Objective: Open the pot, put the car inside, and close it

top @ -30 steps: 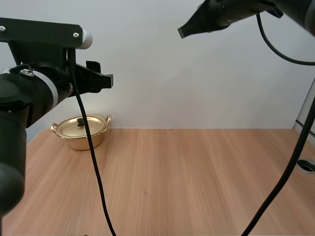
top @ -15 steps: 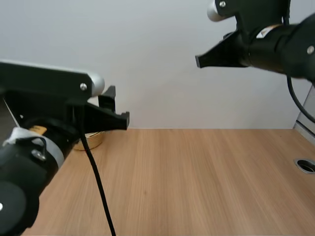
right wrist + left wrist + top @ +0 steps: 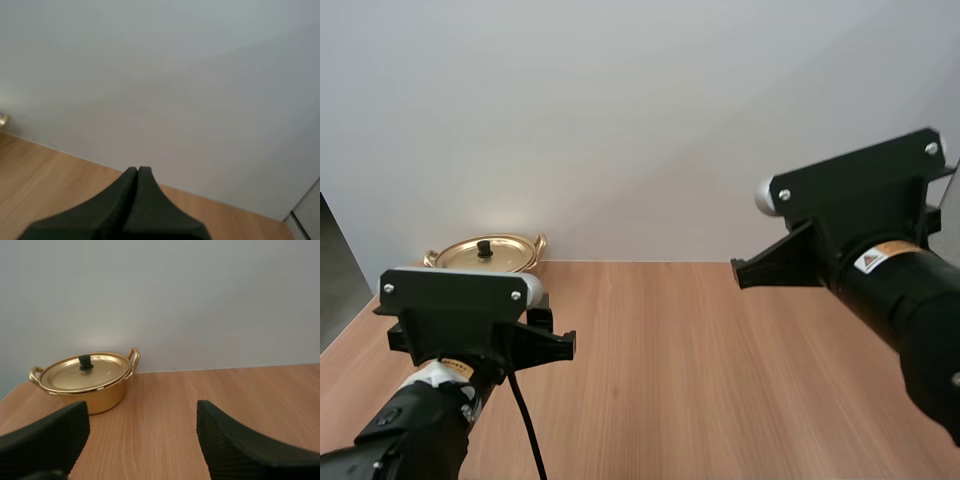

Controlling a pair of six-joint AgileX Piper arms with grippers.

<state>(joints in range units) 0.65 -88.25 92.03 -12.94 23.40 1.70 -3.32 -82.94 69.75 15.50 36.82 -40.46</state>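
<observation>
Light wood-grain table (image 3: 700,370), plain pale wall behind.
High view: you see one round brass-gold pot (image 3: 530,259) at table's far left by wall, lid (image 3: 460,252) on, one black knob (image 3: 484,249); pot base hidden behind left arm (image 3: 460,310). Right arm (image 3: 880,255) cut off at edge.
Left wrist view: left gripper (image 3: 142,407) spread wide, ribbed fingers (image 3: 50,435) apart, empty; pot ahead, two loop handles (image 3: 134,357).
Right wrist view: right gripper (image 3: 137,172) pressed into one dark wedge, empty, above table.

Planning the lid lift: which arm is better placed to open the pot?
Probably left. The left tool is open and faces the pot, its lid on, at the left rear of the table. The right tool is shut, on the opposite side.
</observation>
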